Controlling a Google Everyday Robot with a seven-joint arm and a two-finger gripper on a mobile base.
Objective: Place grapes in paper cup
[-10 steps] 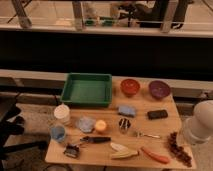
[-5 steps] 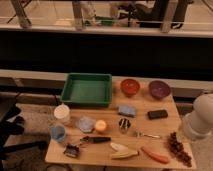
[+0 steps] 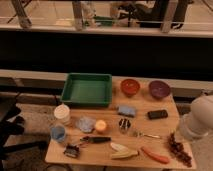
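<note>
The grapes (image 3: 179, 149), a long bunch of small dark red-purple berries, lie at the front right corner of the wooden table (image 3: 165, 127). The paper cup (image 3: 62, 113), white and upright, stands at the left side of the table in front of the green tray. A white segment of my arm (image 3: 198, 118) shows at the right edge, just above and right of the grapes. My gripper itself is in view, at the lower left end of that segment.
A green tray (image 3: 88, 89), a red bowl (image 3: 130, 86) and a purple bowl (image 3: 159, 89) stand at the back. A blue cup (image 3: 58, 133), banana (image 3: 124, 153), carrot (image 3: 155, 156), black block (image 3: 157, 114), small can (image 3: 124, 123) and other small items lie around.
The white arm segment at the right has shifted slightly upward. The objects on the table have not moved.
</note>
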